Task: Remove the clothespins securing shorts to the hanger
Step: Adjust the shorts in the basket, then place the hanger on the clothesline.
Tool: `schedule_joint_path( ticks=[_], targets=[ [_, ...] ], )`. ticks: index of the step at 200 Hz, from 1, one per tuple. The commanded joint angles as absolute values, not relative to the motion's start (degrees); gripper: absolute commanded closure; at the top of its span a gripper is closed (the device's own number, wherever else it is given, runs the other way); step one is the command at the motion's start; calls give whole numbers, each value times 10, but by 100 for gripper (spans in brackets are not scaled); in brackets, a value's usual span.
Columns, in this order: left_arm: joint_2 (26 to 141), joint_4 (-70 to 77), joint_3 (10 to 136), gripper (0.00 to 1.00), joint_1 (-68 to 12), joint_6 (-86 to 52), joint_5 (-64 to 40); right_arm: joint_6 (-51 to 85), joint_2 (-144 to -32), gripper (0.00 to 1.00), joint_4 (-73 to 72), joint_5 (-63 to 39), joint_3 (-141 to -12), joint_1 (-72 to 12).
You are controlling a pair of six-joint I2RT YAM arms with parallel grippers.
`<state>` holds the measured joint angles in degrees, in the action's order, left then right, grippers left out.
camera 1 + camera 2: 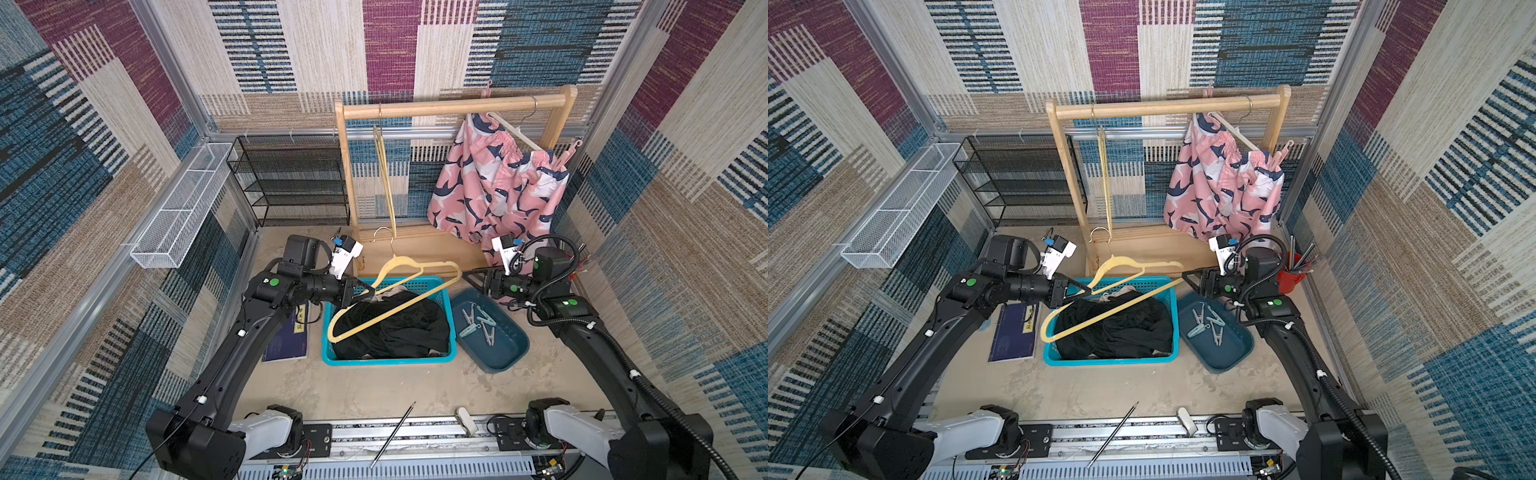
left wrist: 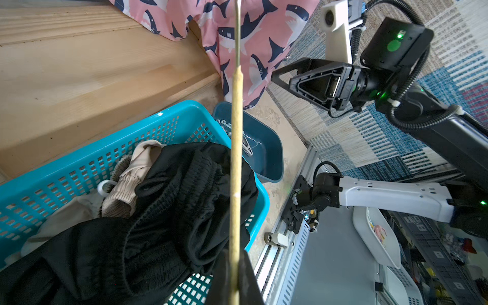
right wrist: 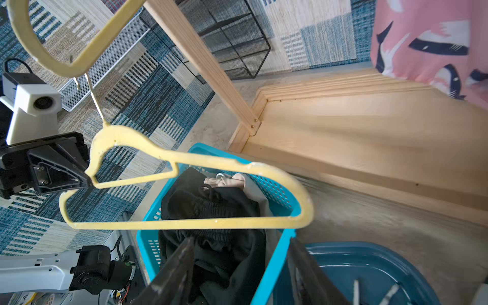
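1. Top views — left gripper (image 1: 365, 291) clamped tight on hanger (image 1: 395, 309) above basket (image 1: 386, 358).
2. Empty right gripper (image 1: 469, 279) — jaws apart, beside hanger tip.
3. Loose clothespins (image 1: 478, 324) in tray (image 1: 511, 357); pink shorts (image 1: 494, 187) hang on rack (image 1: 453, 106).

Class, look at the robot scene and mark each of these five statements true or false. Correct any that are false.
1. The left gripper is clamped on the yellow hanger. True.
2. The black shorts hang on the wooden rack. False: they lie in the turquoise basket.
3. The pink shark-print shorts hang from a white hanger on the rack. True.
4. The dark blue tray holds nothing. False: several clothespins lie in it.
5. The right gripper grips the yellow hanger. False: its jaws are open beside the hanger's end and hold nothing.
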<state>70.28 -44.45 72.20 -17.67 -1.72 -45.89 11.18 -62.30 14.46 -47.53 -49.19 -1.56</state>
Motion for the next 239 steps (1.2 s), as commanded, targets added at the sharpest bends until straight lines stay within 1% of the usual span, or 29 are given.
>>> schedule_joint_path(
  ticks=[1,26,52,94,131,153,177,193,208,218,228,235,237,239],
  targets=[
    [701,-442,725,100,-176,3,-495,62,-632,37,138,-549,-489,15],
    [697,-444,727,100,-177,7,-510,21,-660,36,137,-584,-485,20],
    [694,-447,729,100,-176,10,-505,1,-677,35,101,-609,-472,21],
    [690,-448,729,100,-177,13,-526,-40,-723,36,90,-662,-472,22],
    [685,-453,728,100,-177,18,-538,-46,-717,36,69,-665,-470,21],
    [682,-458,729,100,-177,23,-544,-42,-717,36,62,-635,-471,21],
    [679,-462,728,100,-177,27,-549,-43,-725,37,57,-672,-473,21],
    [679,-462,728,100,-177,29,-559,-52,-728,38,62,-678,-474,22],
    [679,-462,725,100,-177,29,-563,-54,-724,41,59,-700,-471,21],
    [679,-461,724,100,-177,30,-563,-52,-720,46,52,-720,-470,21],
    [680,-462,721,100,-177,30,-563,-46,-714,54,46,-728,-469,21],
    [680,-462,720,100,-177,30,-563,-43,-710,63,44,-730,-470,21],
    [680,-462,719,100,-177,30,-562,-42,-709,67,43,-731,-471,21],
    [680,-462,719,100,-177,30,-561,-41,-708,68,44,-731,-471,21]
  ],
)
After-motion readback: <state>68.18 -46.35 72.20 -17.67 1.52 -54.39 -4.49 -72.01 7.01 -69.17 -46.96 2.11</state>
